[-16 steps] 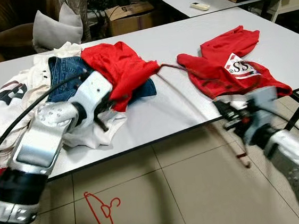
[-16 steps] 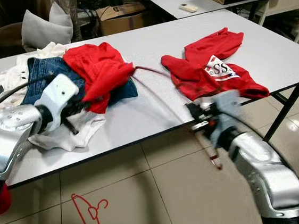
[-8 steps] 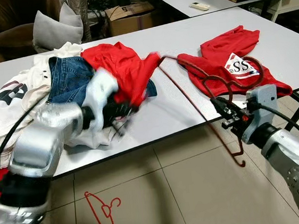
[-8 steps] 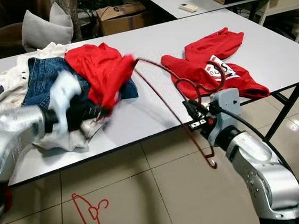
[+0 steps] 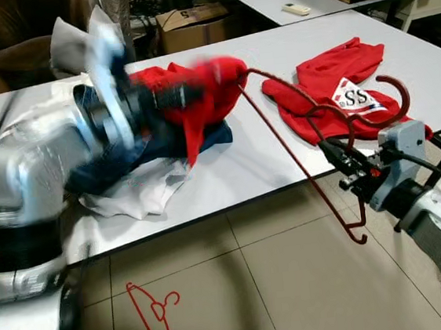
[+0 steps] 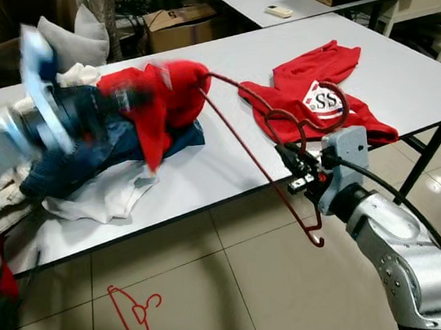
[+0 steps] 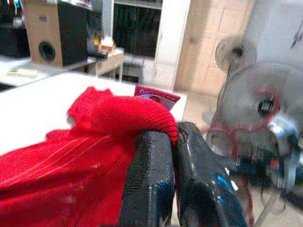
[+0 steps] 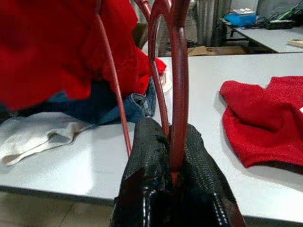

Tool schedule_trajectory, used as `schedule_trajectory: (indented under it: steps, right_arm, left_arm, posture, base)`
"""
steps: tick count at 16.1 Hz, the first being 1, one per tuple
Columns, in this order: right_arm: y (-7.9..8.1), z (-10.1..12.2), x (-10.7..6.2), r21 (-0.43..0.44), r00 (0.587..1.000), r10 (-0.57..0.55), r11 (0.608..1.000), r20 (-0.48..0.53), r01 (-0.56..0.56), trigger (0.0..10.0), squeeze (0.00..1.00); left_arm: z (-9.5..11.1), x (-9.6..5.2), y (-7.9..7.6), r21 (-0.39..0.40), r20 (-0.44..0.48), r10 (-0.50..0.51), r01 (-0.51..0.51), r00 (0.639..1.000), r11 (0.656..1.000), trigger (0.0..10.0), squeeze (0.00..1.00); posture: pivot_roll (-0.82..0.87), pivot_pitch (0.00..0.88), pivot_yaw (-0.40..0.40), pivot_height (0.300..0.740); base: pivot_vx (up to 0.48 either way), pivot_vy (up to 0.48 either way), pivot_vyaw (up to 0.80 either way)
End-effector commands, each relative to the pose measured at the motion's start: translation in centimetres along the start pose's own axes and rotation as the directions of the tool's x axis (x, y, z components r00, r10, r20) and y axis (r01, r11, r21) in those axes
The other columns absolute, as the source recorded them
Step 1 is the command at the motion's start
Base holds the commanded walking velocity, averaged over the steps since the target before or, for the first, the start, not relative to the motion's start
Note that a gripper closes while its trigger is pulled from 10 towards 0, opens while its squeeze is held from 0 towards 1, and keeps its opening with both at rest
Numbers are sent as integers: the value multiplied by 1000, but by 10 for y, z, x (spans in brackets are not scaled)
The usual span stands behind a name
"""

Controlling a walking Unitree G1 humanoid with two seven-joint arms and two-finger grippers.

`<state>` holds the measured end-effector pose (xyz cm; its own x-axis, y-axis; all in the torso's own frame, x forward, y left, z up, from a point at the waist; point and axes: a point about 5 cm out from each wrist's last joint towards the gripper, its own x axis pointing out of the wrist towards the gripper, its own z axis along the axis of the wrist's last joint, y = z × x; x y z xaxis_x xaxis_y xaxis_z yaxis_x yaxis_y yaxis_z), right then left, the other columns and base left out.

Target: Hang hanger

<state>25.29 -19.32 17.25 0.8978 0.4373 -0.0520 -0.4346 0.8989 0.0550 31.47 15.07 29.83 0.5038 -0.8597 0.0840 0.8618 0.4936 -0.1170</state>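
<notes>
The right gripper [image 8: 173, 177] has its black fingers [image 8: 147, 156] clamped on the neck of a dark red hanger [image 5: 299, 164], just below its hook. That gripper sits off the front edge of the white worktop [image 5: 229, 172], near the corner. From there the hanger's long bar runs up and across the worktop to the left gripper [image 7: 173, 142], while its lower end hangs below the edge over the tiled floor [image 5: 273, 285].

The left gripper's fingers [image 7: 149, 179] are pressed together on a fold of a red shirt [image 5: 197, 96], holding it lifted above the pile of clothes; the far end of the hanger seems to go into this shirt, though blur makes that hard to confirm. Under the shirt lie blue jeans [image 5: 125, 155] and a white garment [image 5: 141, 193] spread on the worktop.

A second red shirt [image 5: 339, 93] with a white printed patch lies flat on the worktop, behind the right gripper. A thin red wire hanger [image 5: 153, 314] lies on the floor beneath the worktop.
</notes>
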Motion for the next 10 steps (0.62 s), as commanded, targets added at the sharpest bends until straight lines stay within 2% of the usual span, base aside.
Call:
schedule_trajectory:
  steps: [1,3,7,9,10]
  right_arm:
    - [1,-9,-2,5,999,2,1000,-54,-1,10000,0]
    - [10,-15,1,-8,994,50,999,-94,-51,10000,0]
    - [8,-24,15,-34,988,16,999,-152,-21,10000,0]
    - [9,-20,24,-24,992,24,999,-123,-27,10000,0]
    - [19,-12,30,24,992,110,994,-67,-108,10000,0]
  left_arm:
    - [7,-1,0,-18,41,0,1,999,1000,0,0]
    - [6,1,-1,-22,31,-8,8,999,1000,0,0]
    - [5,4,-2,-39,14,-11,12,1000,999,0,0]
    - [3,6,-3,-35,-8,-18,17,1000,999,0,0]
    - [-4,7,-2,-7,-52,-2,1,999,1000,0,0]
  posture:
    - [-117,0,63,740]
    - [-117,0,66,740]
    - [-120,0,75,740]
    - [-118,0,75,740]
    - [-111,0,69,740]
  base:
    - [0,0,0]
    - [0,0,0]
    - [0,0,0]
    - [0,0,0]
    - [0,0,0]
